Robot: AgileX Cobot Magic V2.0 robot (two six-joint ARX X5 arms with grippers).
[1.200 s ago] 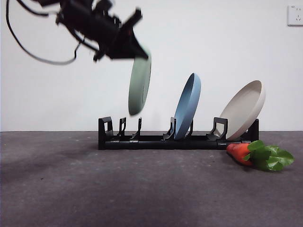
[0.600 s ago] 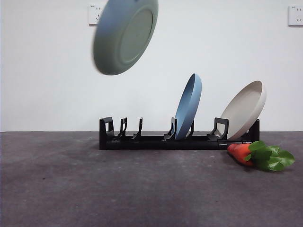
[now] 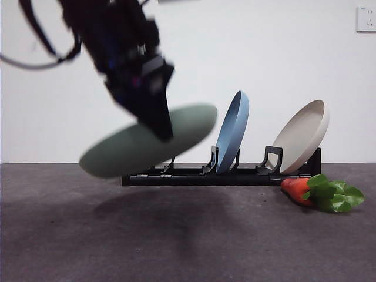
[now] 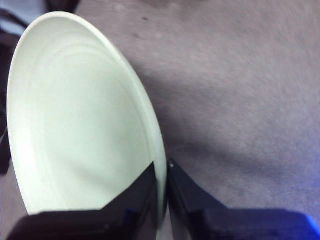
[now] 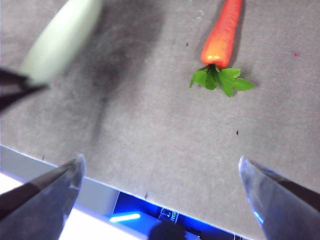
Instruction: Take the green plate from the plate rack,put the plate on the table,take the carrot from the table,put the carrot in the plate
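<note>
Black jaws of the left gripper are clamped on the rim of the green plate, held tilted above the table before the plate rack. Placing is in hand; lowering and release are needed next. The right gripper is spread wide near the carrot.

Sage-green plate; blue plate; beige plate; orange carrot; black rack.

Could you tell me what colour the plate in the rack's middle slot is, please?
The middle plate in the plate rack is blue, clearest in the front view.
</note>
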